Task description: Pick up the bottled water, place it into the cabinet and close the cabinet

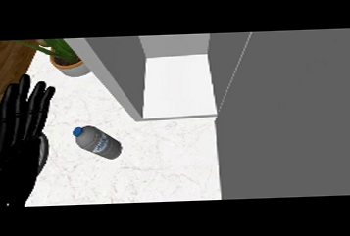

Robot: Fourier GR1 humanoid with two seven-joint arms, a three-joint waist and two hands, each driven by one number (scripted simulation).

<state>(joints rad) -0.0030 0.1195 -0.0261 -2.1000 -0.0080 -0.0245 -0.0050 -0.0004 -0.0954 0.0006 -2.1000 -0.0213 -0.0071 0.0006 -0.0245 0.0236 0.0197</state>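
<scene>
Fingers (37, 102) of the left hand (16, 150) are held straight and slightly spread, pointing up along the left edge of the frame, with nothing held. The hand is at rest, not on the bottle. No right hand is shown.

The bottled water (98, 142) is seen standing upright on the white marbled table (172, 159), left of centre. Its blue cap (78, 131) is on top, and it stands just right of the left hand but apart from it. The cabinet (178, 85) is seen open at upper centre, and its door (293, 111) is swung out across the right of the frame. A potted plant (66, 60) is set at the upper left.

The bottle is judged fairly light, smooth and thin-walled. Being upright, it is likely to tip if nudged from the side. It is best taken round the labelled middle — fingers on one flank, thumb on the other — not by the narrow cap.
</scene>
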